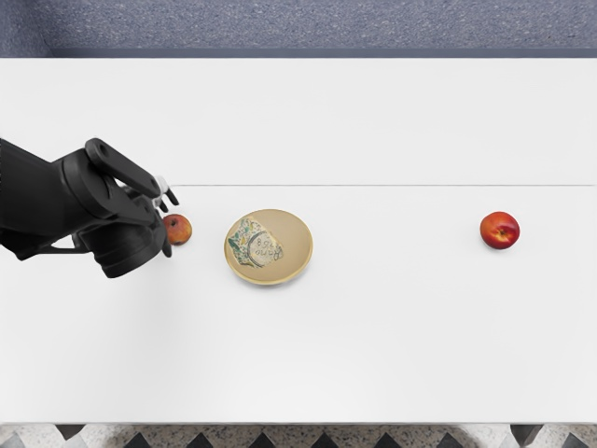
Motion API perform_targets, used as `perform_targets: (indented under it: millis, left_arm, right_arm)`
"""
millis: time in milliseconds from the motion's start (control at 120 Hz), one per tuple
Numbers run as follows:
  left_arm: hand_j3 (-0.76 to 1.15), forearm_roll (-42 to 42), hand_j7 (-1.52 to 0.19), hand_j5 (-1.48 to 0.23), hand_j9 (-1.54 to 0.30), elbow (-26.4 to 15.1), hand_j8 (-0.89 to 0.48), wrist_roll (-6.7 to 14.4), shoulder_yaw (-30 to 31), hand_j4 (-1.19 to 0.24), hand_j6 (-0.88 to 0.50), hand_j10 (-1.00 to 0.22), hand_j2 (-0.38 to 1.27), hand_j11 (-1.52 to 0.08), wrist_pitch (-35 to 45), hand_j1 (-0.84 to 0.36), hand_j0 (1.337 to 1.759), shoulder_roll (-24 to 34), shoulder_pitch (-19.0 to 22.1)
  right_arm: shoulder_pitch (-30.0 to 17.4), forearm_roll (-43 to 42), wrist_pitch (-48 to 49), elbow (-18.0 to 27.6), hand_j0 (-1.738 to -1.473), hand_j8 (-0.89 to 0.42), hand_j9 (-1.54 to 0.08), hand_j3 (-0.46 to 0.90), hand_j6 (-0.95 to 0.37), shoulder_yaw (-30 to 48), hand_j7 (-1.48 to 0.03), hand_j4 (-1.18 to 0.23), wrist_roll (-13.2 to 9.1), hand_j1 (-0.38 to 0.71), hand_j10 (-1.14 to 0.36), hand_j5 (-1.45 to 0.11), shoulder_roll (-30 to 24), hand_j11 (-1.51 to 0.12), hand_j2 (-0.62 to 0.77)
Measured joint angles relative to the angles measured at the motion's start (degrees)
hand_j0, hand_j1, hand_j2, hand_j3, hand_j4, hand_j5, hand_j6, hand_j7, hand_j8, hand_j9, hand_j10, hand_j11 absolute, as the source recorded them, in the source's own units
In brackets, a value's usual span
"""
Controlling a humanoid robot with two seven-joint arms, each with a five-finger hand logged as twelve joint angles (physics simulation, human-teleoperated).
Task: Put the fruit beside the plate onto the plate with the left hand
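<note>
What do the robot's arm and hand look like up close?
Only the left arm shows: thick, matte black, with smooth rounded casings. The left hand is equally black and bulky, with a flat angular bar on top and small pale bits at its edge. No cables or markings visible.

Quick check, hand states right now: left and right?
Left hand: at the small fruit left of the plate; open or shut cannot be told.
Right hand: not in view.
</note>
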Motion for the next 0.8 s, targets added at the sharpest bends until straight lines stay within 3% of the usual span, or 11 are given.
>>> perform_targets:
  millis: [800]
  left_arm:
    - [0.0,0.4,-0.59,-0.59,-0.59,0.7,-0.45,1.3,-1.9,-0.45,-0.45,-0.45,0.09,-0.59,0.2,-0.19,1.658,0.0,0.4]
  right_arm:
    - [0.0,0.0,0.0,0.0,-1.658,0.0,0.0,0.0,0.0,0.0,0.0,0.0,0.0,-0.35,0.0,0.0,0.0,0.0,0.0]
